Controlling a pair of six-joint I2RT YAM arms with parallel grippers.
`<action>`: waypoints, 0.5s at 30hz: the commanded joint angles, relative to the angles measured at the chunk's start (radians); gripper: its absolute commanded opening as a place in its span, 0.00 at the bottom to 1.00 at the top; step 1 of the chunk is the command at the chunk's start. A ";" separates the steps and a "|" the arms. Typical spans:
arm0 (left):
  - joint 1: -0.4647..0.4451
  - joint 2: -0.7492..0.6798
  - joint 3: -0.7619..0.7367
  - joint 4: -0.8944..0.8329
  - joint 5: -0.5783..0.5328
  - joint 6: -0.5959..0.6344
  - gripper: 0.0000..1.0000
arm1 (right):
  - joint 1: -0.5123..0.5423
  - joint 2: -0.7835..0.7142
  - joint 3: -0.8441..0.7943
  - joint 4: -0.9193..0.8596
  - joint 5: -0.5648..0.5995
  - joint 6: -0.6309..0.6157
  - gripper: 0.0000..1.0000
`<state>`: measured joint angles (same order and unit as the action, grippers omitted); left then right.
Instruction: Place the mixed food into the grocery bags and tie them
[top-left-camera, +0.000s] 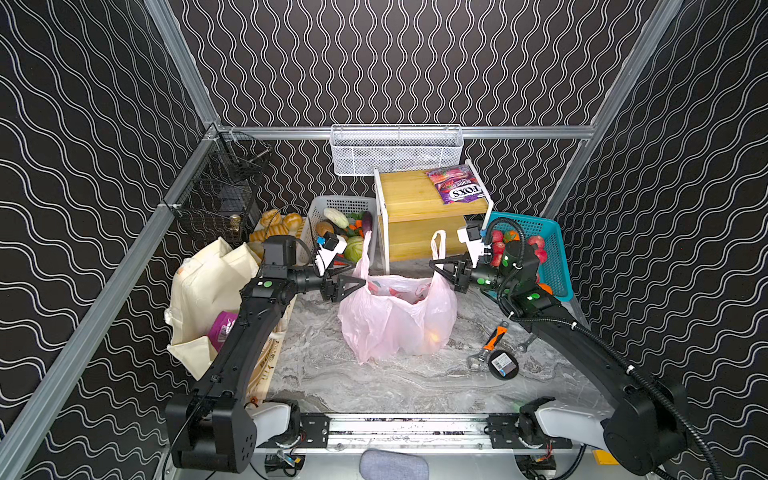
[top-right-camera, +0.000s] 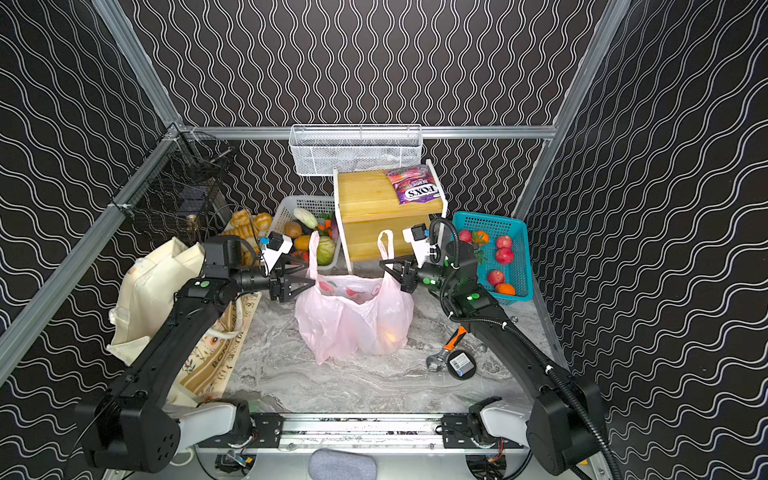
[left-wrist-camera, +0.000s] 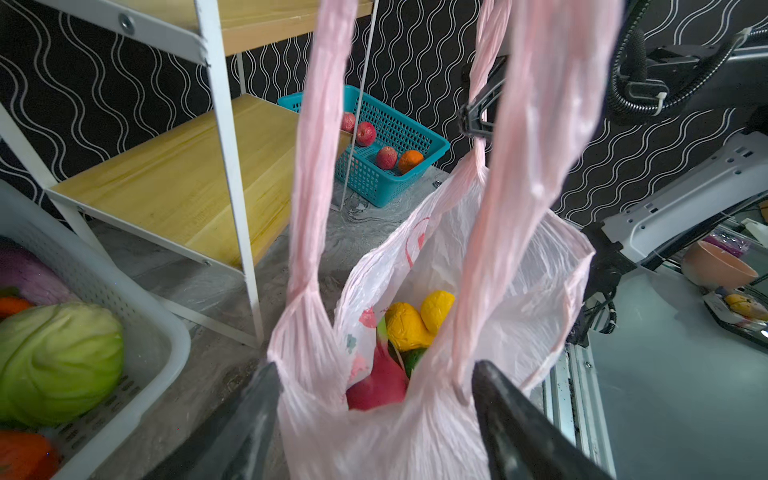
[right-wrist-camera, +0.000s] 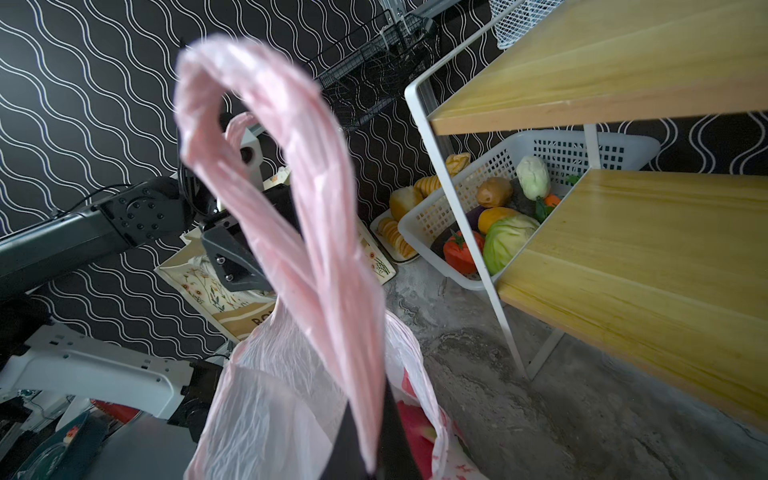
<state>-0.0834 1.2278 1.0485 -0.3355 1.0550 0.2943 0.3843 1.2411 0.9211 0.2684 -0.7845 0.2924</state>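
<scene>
Black wave-patterned walls enclose a marble bench (top-left-camera: 374, 382), where a thin pink carrier (top-left-camera: 395, 320) stands at centre with toy fruit (left-wrist-camera: 409, 326) inside. The right jaws are clamped on its right handle (top-left-camera: 438, 245). The left jaws gape astride the left handle (top-left-camera: 365, 253). The film looks flimsy, slippery and lightly loaded, so it is best gripped at the bunched handles.

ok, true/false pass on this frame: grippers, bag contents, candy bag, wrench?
1. The right gripper is shut on a handle of the pink bag. True.
2. The left gripper is clamped on the other handle. False: its jaws stand apart around it.
3. The FOX'S candy bag is in the pink bag. False: it lies on the wooden rack's top shelf.
4. The pink bag holds yellow toy fruit and a dragon fruit. True.
5. The wrench is in the pink bag. False: it lies on the table.
</scene>
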 joint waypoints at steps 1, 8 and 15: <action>0.004 0.016 0.007 0.067 0.067 0.016 0.77 | -0.001 0.004 0.010 0.017 -0.027 0.003 0.01; 0.004 0.065 0.031 0.091 0.097 0.017 0.79 | -0.001 0.010 0.014 0.031 -0.047 0.023 0.02; 0.004 0.111 0.035 0.167 0.076 -0.016 0.94 | 0.000 0.012 0.022 0.025 -0.068 0.023 0.02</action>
<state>-0.0814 1.3304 1.0737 -0.2157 1.1263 0.2878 0.3843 1.2533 0.9306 0.2691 -0.8288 0.3061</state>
